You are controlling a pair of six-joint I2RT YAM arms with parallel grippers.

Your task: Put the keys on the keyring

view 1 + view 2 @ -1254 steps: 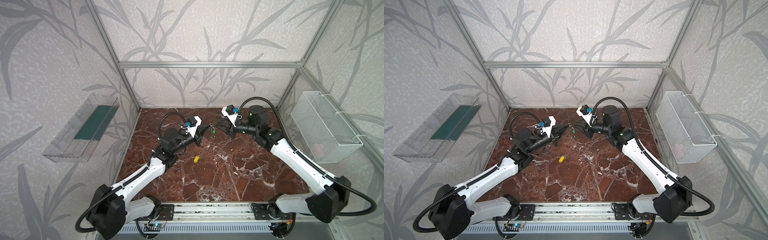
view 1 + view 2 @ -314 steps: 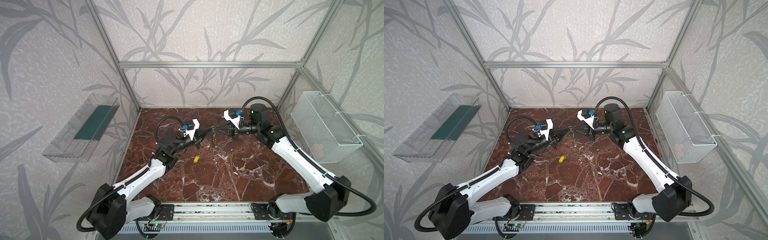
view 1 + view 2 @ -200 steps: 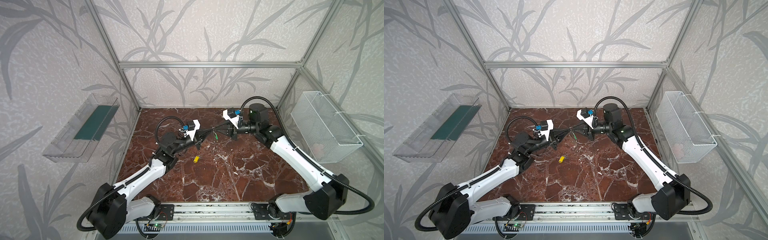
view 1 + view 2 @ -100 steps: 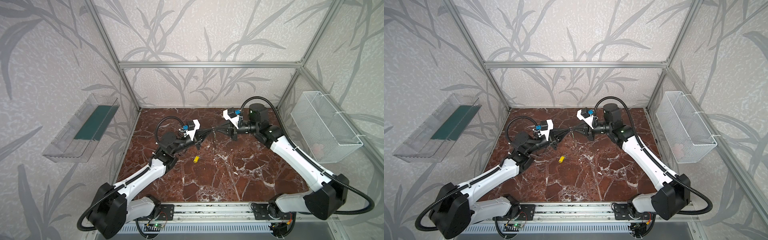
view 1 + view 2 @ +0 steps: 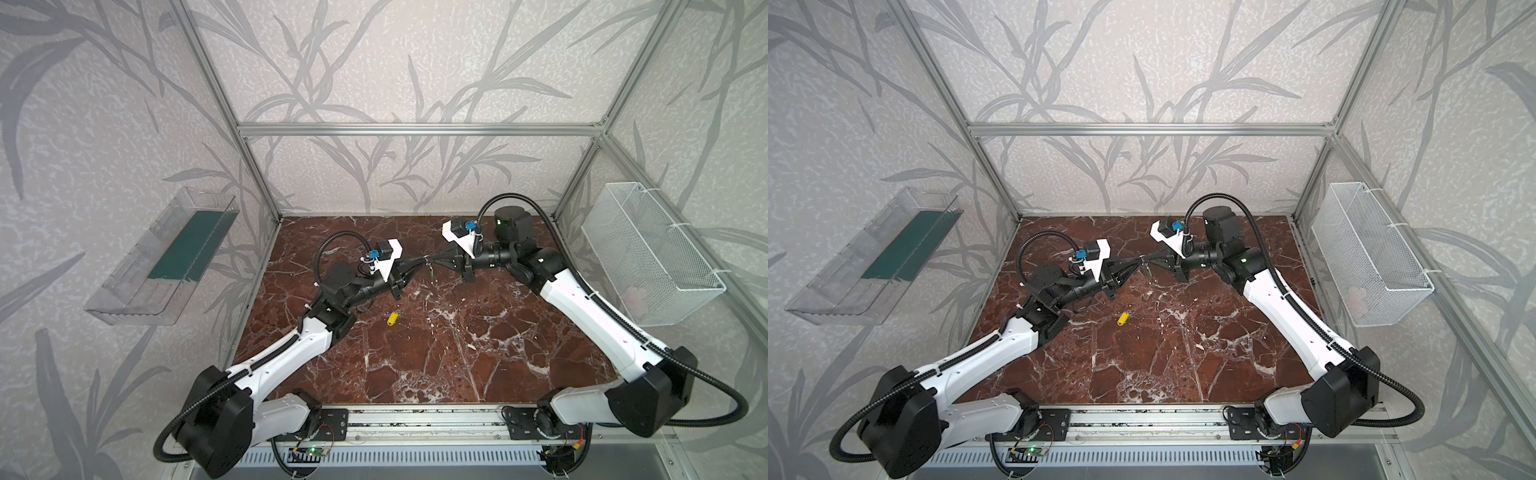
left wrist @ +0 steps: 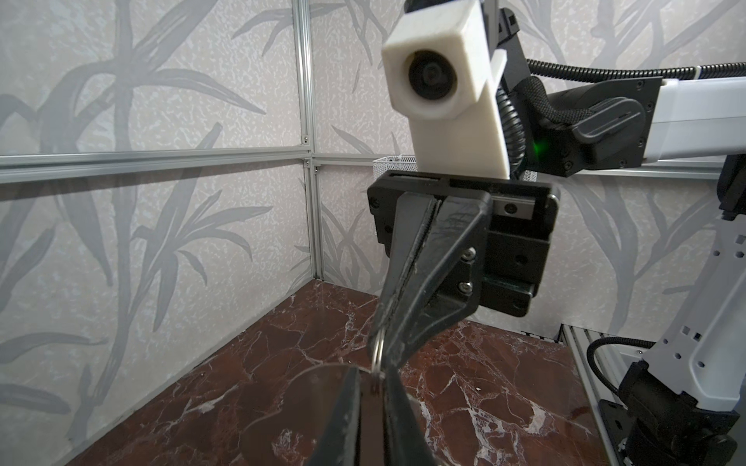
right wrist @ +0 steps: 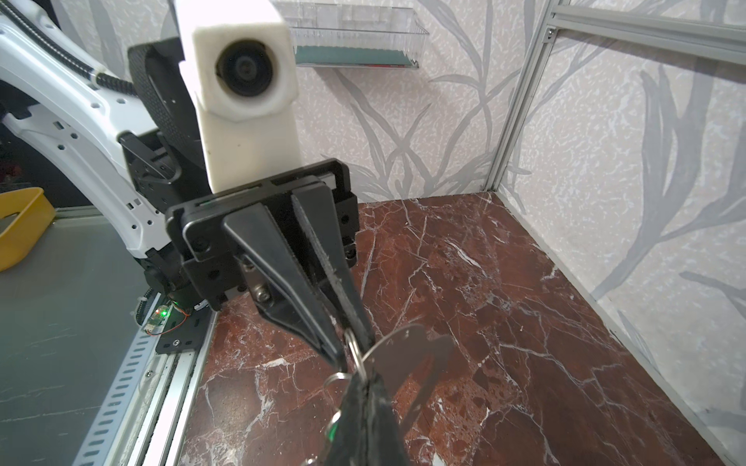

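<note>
Now | keyring (image 7: 397, 349) 1 | yellow key (image 5: 392, 318) 1 | green key (image 5: 432, 272) 1

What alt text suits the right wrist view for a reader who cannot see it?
The right gripper, shut on a small metal ring, meets the left gripper tip to tip above the marble table; a flat grey keyring sticks out beside their tips.

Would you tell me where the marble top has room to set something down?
Bare: the near half of the marble top, between left arm and right arm, nearer than the yellow key tag; also the far left corner. Crowded: the far middle, where left gripper and right gripper meet at the keyring, green key tag dangling.
</note>
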